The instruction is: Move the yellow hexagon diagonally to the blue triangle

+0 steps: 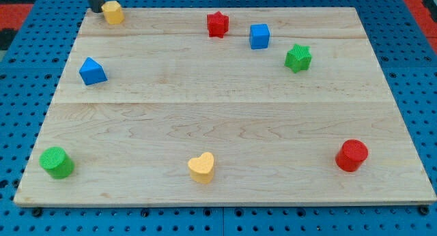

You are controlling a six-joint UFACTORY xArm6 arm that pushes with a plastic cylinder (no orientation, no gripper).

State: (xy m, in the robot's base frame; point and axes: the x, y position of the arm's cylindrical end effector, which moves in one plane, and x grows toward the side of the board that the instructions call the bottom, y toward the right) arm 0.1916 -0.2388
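The yellow hexagon [113, 12] sits at the top left corner of the wooden board [225, 120]. My tip [96, 9] stands right beside it on its left, touching or nearly touching it. The blue triangle [92, 71] lies below the hexagon, near the board's left edge, well apart from it and from my tip.
A red star [217, 24], a blue cube [259, 36] and a green star [298, 58] lie along the top right. A green cylinder [56, 161] is at the bottom left, a yellow heart [201, 167] at the bottom middle, a red cylinder [351, 155] at the bottom right.
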